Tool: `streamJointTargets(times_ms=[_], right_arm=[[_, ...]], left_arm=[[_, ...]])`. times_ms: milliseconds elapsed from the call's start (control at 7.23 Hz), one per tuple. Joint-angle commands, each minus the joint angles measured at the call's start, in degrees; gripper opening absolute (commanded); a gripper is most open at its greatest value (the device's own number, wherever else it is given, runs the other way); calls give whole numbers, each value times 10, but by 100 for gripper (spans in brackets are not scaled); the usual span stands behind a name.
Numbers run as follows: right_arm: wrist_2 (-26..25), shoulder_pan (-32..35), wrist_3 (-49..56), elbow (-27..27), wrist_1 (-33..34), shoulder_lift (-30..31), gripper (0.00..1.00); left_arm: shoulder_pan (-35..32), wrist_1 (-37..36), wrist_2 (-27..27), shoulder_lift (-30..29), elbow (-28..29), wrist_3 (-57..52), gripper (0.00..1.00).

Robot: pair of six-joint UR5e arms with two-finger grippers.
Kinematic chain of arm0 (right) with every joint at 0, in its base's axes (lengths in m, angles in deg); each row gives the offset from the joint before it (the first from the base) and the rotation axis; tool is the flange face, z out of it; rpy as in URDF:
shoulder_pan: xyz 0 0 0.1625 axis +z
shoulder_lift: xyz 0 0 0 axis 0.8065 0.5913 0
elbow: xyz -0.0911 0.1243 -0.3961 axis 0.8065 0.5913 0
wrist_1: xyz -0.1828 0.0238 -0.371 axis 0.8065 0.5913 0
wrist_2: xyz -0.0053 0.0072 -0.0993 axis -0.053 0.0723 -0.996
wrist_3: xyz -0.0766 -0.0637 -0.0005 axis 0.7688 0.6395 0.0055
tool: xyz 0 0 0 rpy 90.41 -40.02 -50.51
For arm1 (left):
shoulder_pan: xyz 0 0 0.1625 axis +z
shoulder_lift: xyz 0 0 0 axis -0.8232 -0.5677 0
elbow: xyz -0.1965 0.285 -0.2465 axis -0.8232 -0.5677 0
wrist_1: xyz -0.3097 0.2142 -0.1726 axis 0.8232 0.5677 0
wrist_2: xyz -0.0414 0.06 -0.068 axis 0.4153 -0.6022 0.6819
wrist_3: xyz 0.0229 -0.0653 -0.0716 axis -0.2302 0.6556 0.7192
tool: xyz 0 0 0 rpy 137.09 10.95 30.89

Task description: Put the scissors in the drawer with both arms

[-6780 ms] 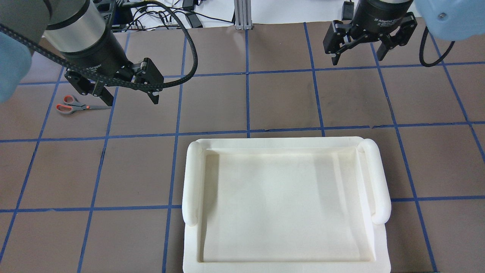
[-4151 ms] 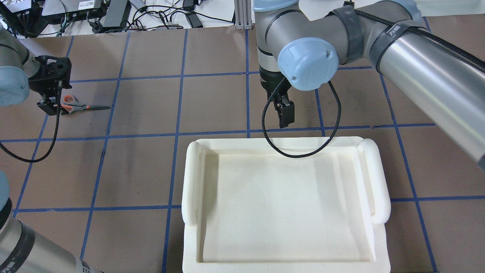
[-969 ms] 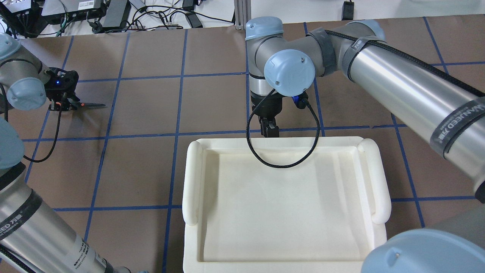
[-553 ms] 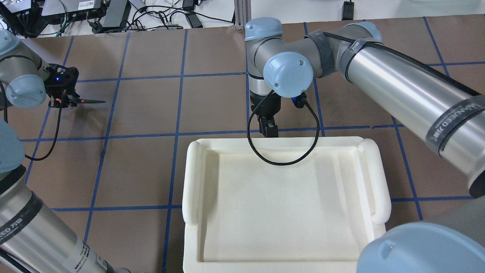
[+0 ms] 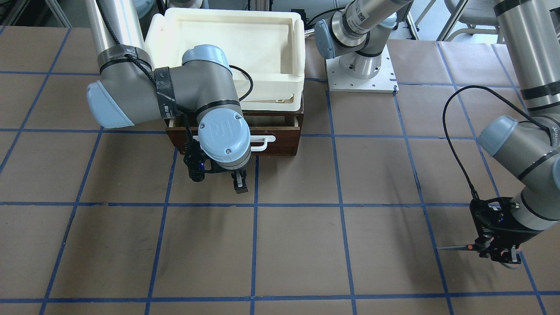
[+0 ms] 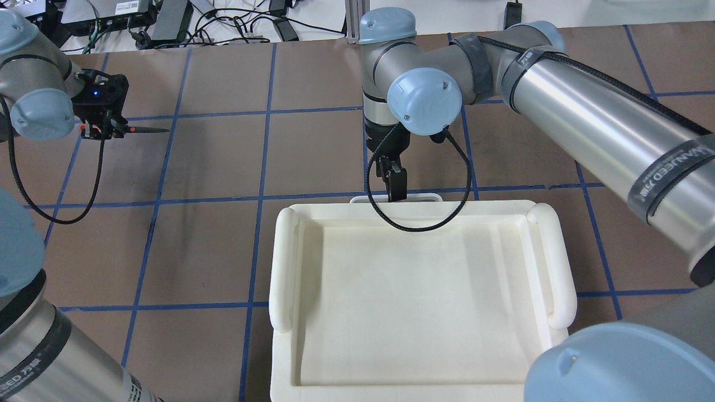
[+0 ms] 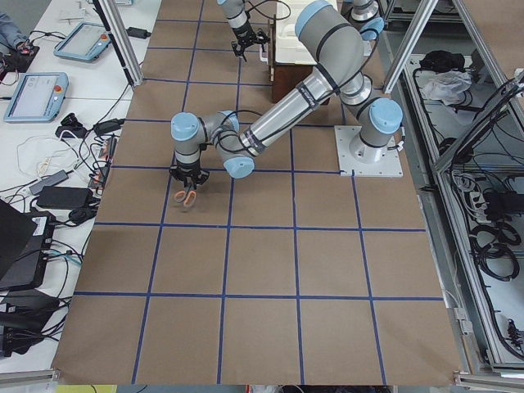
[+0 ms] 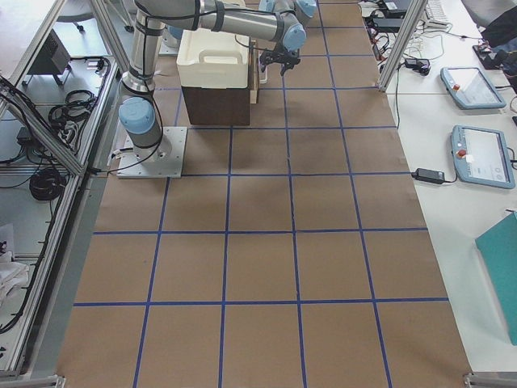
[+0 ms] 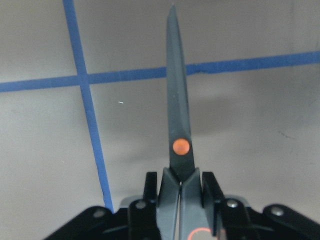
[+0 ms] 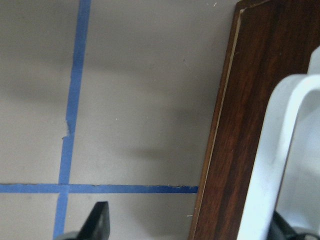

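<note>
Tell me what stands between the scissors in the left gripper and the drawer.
Nothing lies on the table between the scissors and the drawer. But the right arm hangs its wrist before the drawer's front, and the drawer looks barely open beneath the foam tray.

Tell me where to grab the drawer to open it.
Grip the white bar handle on the drawer front, coming from the side away from the robot's base. The bar seems to stand off the wood, leaving a gap for a finger.
</note>
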Motion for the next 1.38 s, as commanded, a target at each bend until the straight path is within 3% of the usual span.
streamJointTargets(times_ms=[0, 277, 692, 1245], right_arm=[[-1, -4, 20, 14, 1, -5, 100], [-3, -7, 40, 17, 6, -9, 100], [-8, -8, 50, 47, 10, -29, 100], [-10, -12, 56, 72, 10, -47, 100]], left_arm=[[-39, 46, -1, 42, -1, 10, 12], [-68, 75, -1, 57, -1, 81, 12], [-97, 107, 0, 83, -1, 83, 10], [-128, 231, 4, 195, -1, 119, 9]])
